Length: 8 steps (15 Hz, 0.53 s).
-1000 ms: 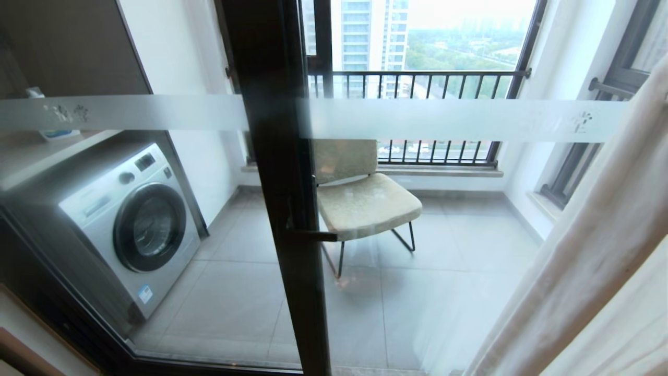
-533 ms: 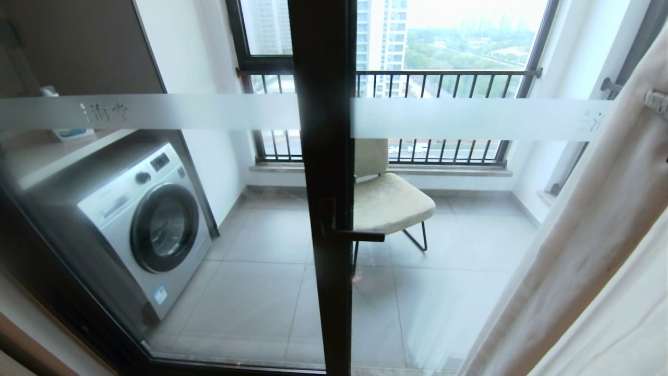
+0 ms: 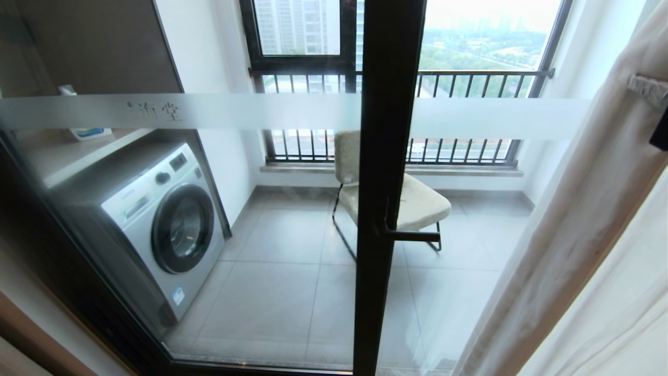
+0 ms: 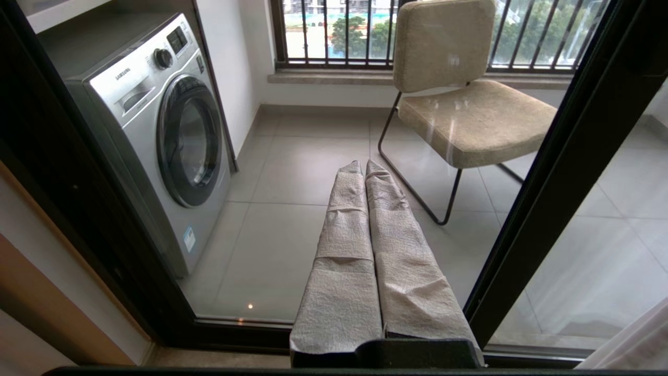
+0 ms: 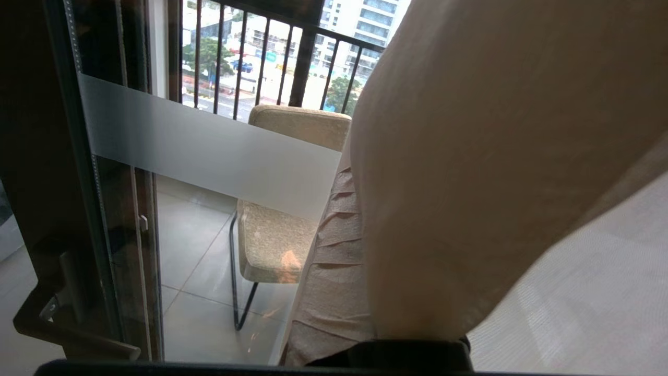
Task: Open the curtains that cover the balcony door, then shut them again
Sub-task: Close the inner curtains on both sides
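- right gripper [image 5: 344, 209]: clenched on the curtains [image 5: 469, 172], the cream fabric draped over its wrapped fingers [image 5: 334, 271]; it sits at the curtain's leading edge, to the right of the balcony door's centre post.
- in the head view only a corner of the right gripper [image 3: 658, 133] shows, against the curtains [image 3: 584, 235].
- left gripper [image 4: 365, 172]: clenched on nothing, wrapped fingers pressed together, pointing at the glass left of the centre post.
- the curtains are bunched to the right of the post, cream layer in front, white sheer behind.
- balcony door [image 3: 386, 183]: mostly uncovered, frosted band [image 3: 250, 110] across the glass.
- behind the glass: washing machine [image 3: 167, 230] left of the post, chair [image 3: 417, 201] behind it.
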Available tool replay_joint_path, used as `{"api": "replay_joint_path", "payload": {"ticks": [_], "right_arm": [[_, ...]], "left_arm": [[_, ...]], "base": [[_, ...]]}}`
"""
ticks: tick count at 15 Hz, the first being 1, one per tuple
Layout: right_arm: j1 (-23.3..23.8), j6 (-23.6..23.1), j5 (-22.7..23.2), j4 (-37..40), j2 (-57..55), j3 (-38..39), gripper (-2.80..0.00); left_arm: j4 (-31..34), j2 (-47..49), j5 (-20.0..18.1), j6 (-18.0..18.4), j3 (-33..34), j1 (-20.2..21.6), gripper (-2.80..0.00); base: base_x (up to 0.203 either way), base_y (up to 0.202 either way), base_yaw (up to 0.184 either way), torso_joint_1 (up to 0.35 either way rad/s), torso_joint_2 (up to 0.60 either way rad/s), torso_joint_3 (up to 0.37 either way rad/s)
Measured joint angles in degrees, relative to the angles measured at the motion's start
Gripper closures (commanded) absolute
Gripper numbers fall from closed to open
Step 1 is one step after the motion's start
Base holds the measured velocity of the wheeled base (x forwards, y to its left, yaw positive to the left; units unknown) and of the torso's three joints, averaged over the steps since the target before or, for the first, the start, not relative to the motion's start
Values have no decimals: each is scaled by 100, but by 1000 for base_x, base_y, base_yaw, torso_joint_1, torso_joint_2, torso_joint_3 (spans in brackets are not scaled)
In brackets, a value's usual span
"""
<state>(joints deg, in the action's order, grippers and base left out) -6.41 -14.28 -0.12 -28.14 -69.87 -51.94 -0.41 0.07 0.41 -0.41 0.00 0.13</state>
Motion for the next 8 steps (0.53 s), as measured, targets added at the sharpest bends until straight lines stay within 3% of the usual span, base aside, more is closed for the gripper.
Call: {"api": "replay_joint_path", "payload": {"ticks": [5,8], "right_arm": [[-540,-10,-500,-6,-196,-218,0],[-699,-200,-564,-20,-325,-304,0]], "left_arm": [[0,0,0,0,0,2,0],[0,0,0,0,0,2,0]], "base": [[0,192,0,4,3,1],[0,194,1,2,1,2]]}}
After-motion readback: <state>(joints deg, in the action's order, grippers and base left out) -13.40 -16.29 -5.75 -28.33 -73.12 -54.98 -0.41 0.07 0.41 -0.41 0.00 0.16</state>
